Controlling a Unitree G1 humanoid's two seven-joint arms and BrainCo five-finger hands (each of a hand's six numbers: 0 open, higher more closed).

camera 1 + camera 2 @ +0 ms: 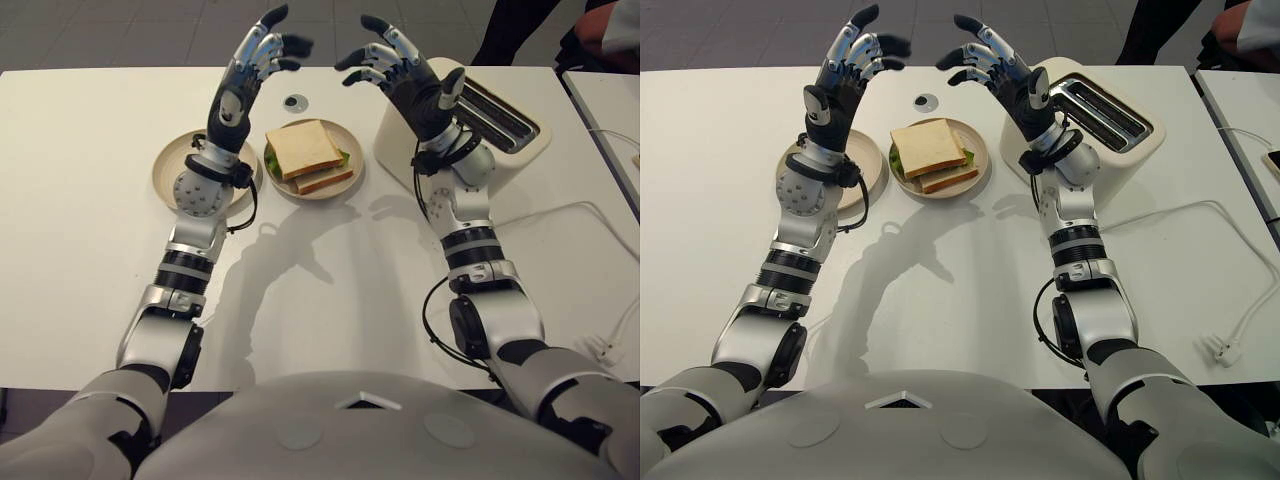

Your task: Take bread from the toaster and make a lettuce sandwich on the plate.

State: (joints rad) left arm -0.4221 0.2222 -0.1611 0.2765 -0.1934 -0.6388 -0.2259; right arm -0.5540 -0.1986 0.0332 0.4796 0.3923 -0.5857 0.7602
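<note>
A sandwich [308, 155] of two bread slices with green lettuce between them lies on a beige plate [348, 182] at the table's middle. The cream toaster [510, 130] stands to its right, its two slots showing no bread. My left hand [252, 62] is raised above and left of the plate, fingers spread, holding nothing. My right hand [400, 70] hovers above and right of the plate, in front of the toaster, fingers spread and empty.
A second beige plate [175, 160] sits left of the sandwich plate, partly behind my left wrist. A small round dark port [296, 101] is set in the table behind the plates. The toaster's white cable [560, 215] runs across the right side to a plug [604, 348].
</note>
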